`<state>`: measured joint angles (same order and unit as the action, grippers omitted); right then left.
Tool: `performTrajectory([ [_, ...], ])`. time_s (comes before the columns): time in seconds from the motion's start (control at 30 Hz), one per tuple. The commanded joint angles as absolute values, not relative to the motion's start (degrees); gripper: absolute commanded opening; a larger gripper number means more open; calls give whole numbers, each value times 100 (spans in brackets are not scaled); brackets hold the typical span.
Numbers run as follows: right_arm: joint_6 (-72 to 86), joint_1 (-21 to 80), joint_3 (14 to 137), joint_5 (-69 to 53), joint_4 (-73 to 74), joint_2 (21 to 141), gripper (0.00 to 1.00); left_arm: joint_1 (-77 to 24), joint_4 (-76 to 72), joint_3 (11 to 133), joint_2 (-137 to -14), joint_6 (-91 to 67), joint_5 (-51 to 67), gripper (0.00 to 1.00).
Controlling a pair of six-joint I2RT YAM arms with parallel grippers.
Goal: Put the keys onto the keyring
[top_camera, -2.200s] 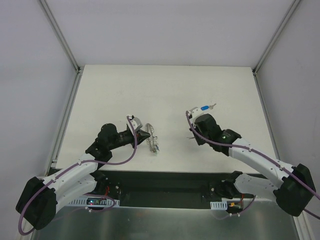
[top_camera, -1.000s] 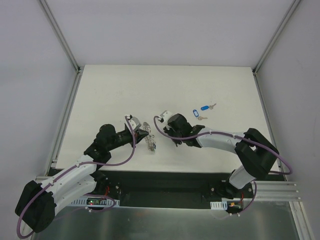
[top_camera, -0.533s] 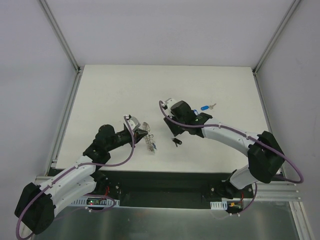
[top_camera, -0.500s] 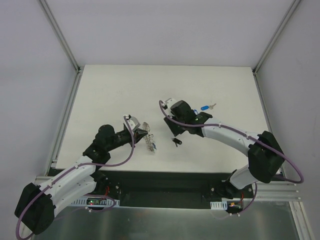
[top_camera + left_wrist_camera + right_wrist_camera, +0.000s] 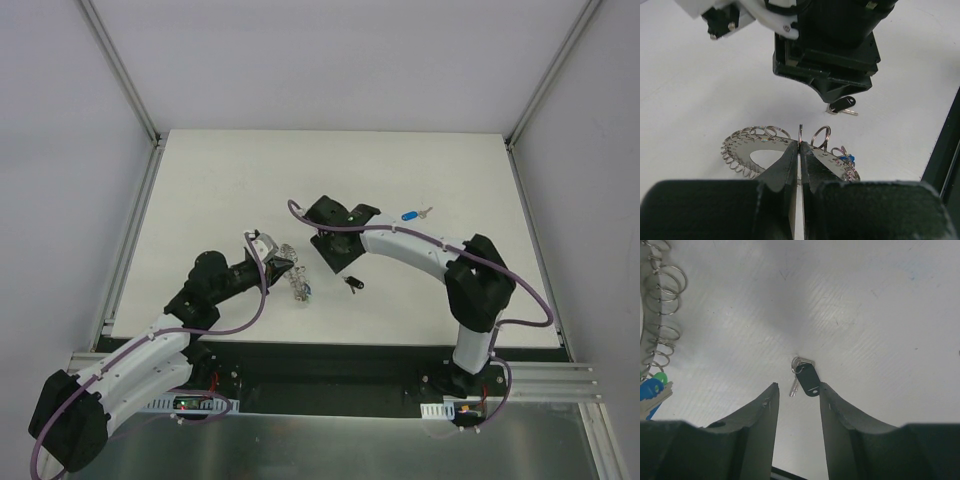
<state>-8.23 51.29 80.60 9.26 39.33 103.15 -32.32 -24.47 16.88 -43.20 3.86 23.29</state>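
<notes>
The keyring [image 5: 298, 283], a grey metal loop edged with small wire rings, is held at its rim by my left gripper [image 5: 286, 268], which is shut on it; the left wrist view shows the fingertips [image 5: 791, 150] pinched on its edge [image 5: 752, 145]. A blue-tagged key [image 5: 846, 160] hangs on the ring. The black-headed key [image 5: 351, 284] lies loose on the table, right of the ring. My right gripper [image 5: 340, 264] is open just above it, and the key [image 5: 807, 378] shows between and just beyond its fingertips [image 5: 771, 396]. Another blue-tagged key [image 5: 410, 214] lies at the far right.
The white table [image 5: 220, 190] is fenced by a metal frame. The right wrist's black body [image 5: 830, 55] hangs close in front of the left gripper. The ring's wire loops [image 5: 662, 305] sit at the left of the right wrist view.
The right arm swung left from the blue-tagged keys toward the keyring. The black-headed key now lies on the table and the right gripper has turned over it. The left gripper barely moved.
</notes>
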Motion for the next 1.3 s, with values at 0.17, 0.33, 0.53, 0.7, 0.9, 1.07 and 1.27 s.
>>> performTrajectory([
  [0.17, -615, 5273, 8859, 1090, 4957, 11109, 40, -3296, -2795, 1591, -4078, 282, 2303, 0],
  [0.33, -650, 5370, 9009, 1178, 4983, 11399, 34, -3313, -2830, 1538, -4078, 211, 2259, 0],
  [0.53, -650, 5388, 9193, 1353, 5089, 11698, 28, -3331, -2856, 1521, -4104, 246, 2180, 0],
  [0.7, -642, 5388, 9228, 1432, 5115, 11874, 28, -3331, -2856, 1547, -4166, 246, 2206, 0],
  [0.9, -677, 5396, 9272, 1565, 5150, 12023, 27, -3331, -2874, 1547, -4201, 246, 2241, 0],
  [1.07, -721, 5388, 9342, 1600, 5124, 12129, 26, -3331, -2874, 1564, -4210, 246, 2241, 0],
  [1.27, -738, 5405, 9387, 1696, 5168, 12199, 23, -3331, -2909, 1547, -4192, 237, 2268, 0],
])
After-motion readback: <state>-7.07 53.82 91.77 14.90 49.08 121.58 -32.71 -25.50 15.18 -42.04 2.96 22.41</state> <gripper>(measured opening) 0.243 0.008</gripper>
